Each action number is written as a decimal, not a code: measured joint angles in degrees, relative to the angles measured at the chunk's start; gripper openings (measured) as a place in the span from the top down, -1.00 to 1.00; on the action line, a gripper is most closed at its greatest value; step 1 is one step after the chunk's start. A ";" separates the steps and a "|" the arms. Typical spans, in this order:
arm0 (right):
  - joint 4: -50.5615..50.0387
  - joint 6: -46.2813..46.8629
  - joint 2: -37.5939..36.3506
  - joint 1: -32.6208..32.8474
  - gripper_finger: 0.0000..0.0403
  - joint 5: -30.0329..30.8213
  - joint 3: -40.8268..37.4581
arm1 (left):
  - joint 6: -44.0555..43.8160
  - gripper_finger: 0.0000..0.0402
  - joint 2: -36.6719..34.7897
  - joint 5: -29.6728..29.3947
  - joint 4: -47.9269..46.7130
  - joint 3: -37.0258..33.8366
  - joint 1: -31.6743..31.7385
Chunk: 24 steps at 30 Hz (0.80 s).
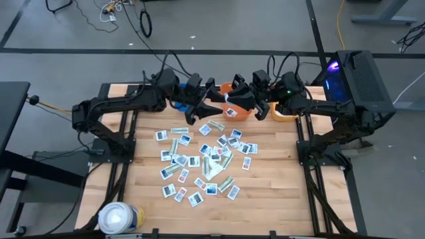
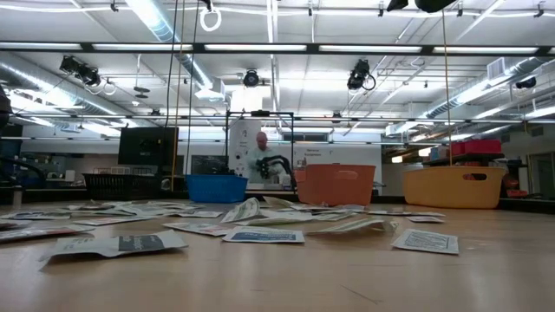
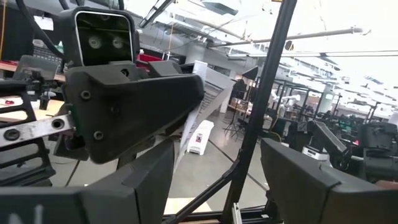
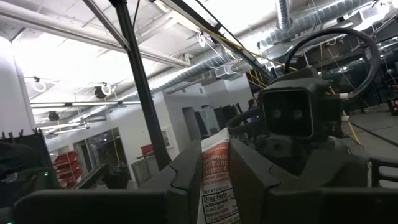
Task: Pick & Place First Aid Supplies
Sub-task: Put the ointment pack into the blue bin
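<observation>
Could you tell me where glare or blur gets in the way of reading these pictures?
Low view: bright ceiling lights, nearest packets soft. Left wrist view: window glare washes out the room. Right wrist view: ceiling glare, yet the packet between the right gripper fingers reads sharp.

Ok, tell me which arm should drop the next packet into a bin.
Right. The right gripper is shut on a packet and is raised near the orange bin. The left gripper looks open, with nothing between its fingers.
</observation>
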 joint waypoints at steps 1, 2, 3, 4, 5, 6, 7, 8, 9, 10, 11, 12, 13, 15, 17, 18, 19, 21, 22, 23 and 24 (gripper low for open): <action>0.00 0.02 0.00 0.00 0.60 0.00 0.00 | -0.02 -0.18 0.00 -0.03 0.00 0.00 0.01; -0.01 0.04 0.00 0.00 0.60 0.01 0.00 | -0.04 -0.16 0.00 -0.05 0.00 0.00 0.02; -0.02 0.04 0.00 0.00 0.60 0.01 0.00 | -0.10 -0.15 0.00 -0.09 0.00 0.00 0.04; -0.04 0.04 0.00 0.00 0.60 0.01 0.00 | -0.13 -0.14 0.01 -0.15 0.00 0.00 0.02; -0.02 0.07 0.00 0.00 0.60 0.00 0.00 | -0.13 -0.13 0.00 -0.20 0.00 0.00 -0.03; -0.02 0.09 0.00 0.00 0.60 0.00 0.00 | -0.13 -0.12 0.00 -0.24 0.00 0.00 -0.17; -0.04 0.13 0.00 0.00 0.60 0.00 0.00 | 0.00 -0.11 0.00 -0.23 0.00 0.00 -0.20; -0.04 0.17 0.00 0.00 0.60 -0.15 0.00 | 0.11 -0.11 0.00 -0.22 0.00 0.00 -0.25; -0.04 0.19 0.00 -0.02 0.60 -0.50 0.00 | 0.13 -0.11 0.00 -0.22 -0.02 0.00 -0.39; -0.04 0.20 0.00 -0.02 0.60 -0.73 0.00 | 0.13 -0.11 0.01 -0.22 -0.01 0.00 -0.56; -0.06 0.22 0.00 -0.02 0.60 -1.00 0.00 | 0.18 -0.11 0.02 -0.22 -0.03 0.00 -0.59; -0.05 0.22 0.00 -0.01 0.60 -1.20 0.00 | 0.20 -0.11 0.01 -0.25 -0.04 0.00 -0.62; -0.07 0.22 0.00 0.00 0.60 -1.43 0.00 | 0.20 -0.11 0.02 -0.32 -0.04 0.00 -0.63; -0.11 0.22 0.00 0.00 0.60 -1.45 0.00 | 0.27 -0.11 0.02 -0.44 -0.05 0.00 -0.61; -0.11 0.22 0.00 0.00 0.60 -1.47 0.00 | 0.89 -0.11 0.00 -0.46 -0.07 0.00 -0.59; -0.12 0.22 0.00 0.00 0.60 -1.48 0.00 | 1.15 -0.11 0.02 -0.46 -0.11 0.00 -0.59; -0.11 0.22 0.00 0.00 0.60 -1.57 0.00 | 1.23 -0.11 0.01 -0.47 -0.13 0.00 -0.59; -0.13 0.21 0.00 0.00 0.60 -1.89 0.00 | 1.21 -0.11 0.00 -0.46 -0.58 0.00 -0.60; -0.11 0.22 0.00 0.00 0.60 -1.88 0.00 | 1.22 -0.11 0.02 -0.45 -0.88 -0.02 -0.61; -0.12 0.20 0.00 0.00 0.60 -1.88 0.00 | 1.20 -0.11 0.03 -0.44 -1.00 -0.03 -0.62; -0.13 0.20 0.00 0.00 0.60 -1.88 0.00 | 1.16 -0.11 0.04 -0.45 -1.01 -0.04 -0.80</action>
